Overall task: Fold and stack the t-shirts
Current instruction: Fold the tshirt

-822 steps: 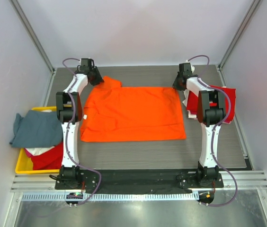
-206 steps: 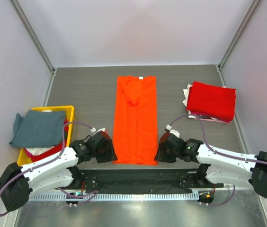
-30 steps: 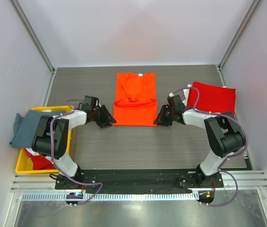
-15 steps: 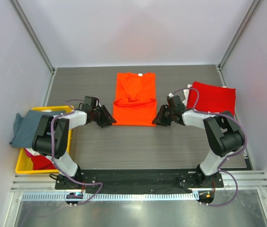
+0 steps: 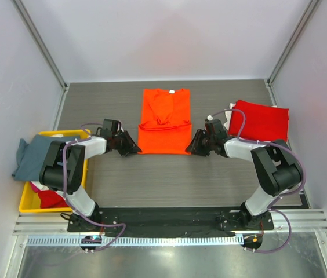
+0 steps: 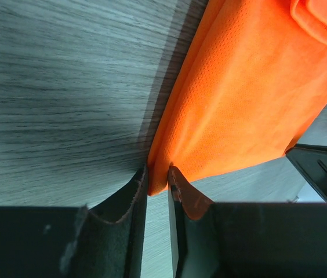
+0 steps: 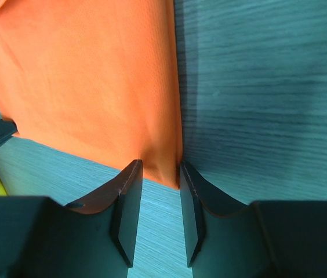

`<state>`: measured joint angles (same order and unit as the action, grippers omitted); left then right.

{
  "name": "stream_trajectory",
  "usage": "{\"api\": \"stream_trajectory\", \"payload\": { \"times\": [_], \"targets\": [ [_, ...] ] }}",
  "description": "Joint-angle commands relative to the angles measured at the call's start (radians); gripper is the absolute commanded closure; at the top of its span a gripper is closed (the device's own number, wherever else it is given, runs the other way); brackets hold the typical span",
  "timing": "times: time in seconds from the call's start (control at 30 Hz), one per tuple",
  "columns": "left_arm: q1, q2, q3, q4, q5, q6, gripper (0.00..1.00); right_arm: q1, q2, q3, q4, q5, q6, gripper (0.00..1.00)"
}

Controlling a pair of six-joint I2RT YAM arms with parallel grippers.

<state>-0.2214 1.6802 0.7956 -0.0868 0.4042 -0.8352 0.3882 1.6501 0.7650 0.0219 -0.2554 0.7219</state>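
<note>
The orange t-shirt lies folded to a short rectangle in the middle of the table, collar towards the far side. My left gripper is at its near left corner. In the left wrist view the jaws stand narrow, with the corner of orange cloth pinched between them. My right gripper is at the near right corner. There the jaws stand apart astride the flat corner of the orange cloth. A folded red t-shirt tops a stack at the back right, with white cloth showing under it.
A yellow bin stands at the left edge of the table. A grey-blue t-shirt is draped over it, and red cloth lies inside. Grey walls close in the table on three sides.
The orange t-shirt has been folded smaller. Both grippers have moved a long way, from the shirt's far corners to its near corners.
</note>
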Motion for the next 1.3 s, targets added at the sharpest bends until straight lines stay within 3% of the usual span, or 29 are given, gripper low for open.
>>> {"api": "stream_trajectory", "payload": {
  "times": [0.0,0.2,0.3,0.33,0.43,0.73,1.1,1.27],
  "targets": [
    [-0.004,0.016,-0.01,-0.011,-0.01,0.008,0.8,0.011,-0.033,-0.038,-0.074,0.086,0.004,0.62],
    [-0.006,0.021,-0.006,-0.013,-0.008,0.011,0.85,0.017,-0.029,-0.041,-0.074,0.085,0.004,0.63],
    [-0.006,0.019,-0.004,-0.013,-0.01,0.01,0.89,0.021,-0.01,-0.029,-0.076,0.078,0.002,0.69],
    [-0.006,0.021,-0.004,-0.013,-0.008,0.011,0.9,0.023,-0.006,-0.024,-0.076,0.073,0.001,0.72],
    [-0.004,0.018,-0.002,-0.014,-0.01,0.011,1.0,0.023,-0.003,-0.018,-0.08,0.064,-0.006,0.99],
    [-0.006,-0.066,-0.038,-0.031,-0.002,0.015,1.0,0.024,-0.168,-0.101,-0.08,0.09,0.004,0.99],
    [-0.027,-0.284,-0.134,-0.056,0.011,0.016,1.0,0.057,-0.372,-0.204,-0.079,0.117,0.037,0.99],
    [-0.036,-0.355,-0.165,-0.07,0.042,-0.007,1.0,0.063,-0.455,-0.211,-0.149,0.117,0.024,0.99]
  ]
}}
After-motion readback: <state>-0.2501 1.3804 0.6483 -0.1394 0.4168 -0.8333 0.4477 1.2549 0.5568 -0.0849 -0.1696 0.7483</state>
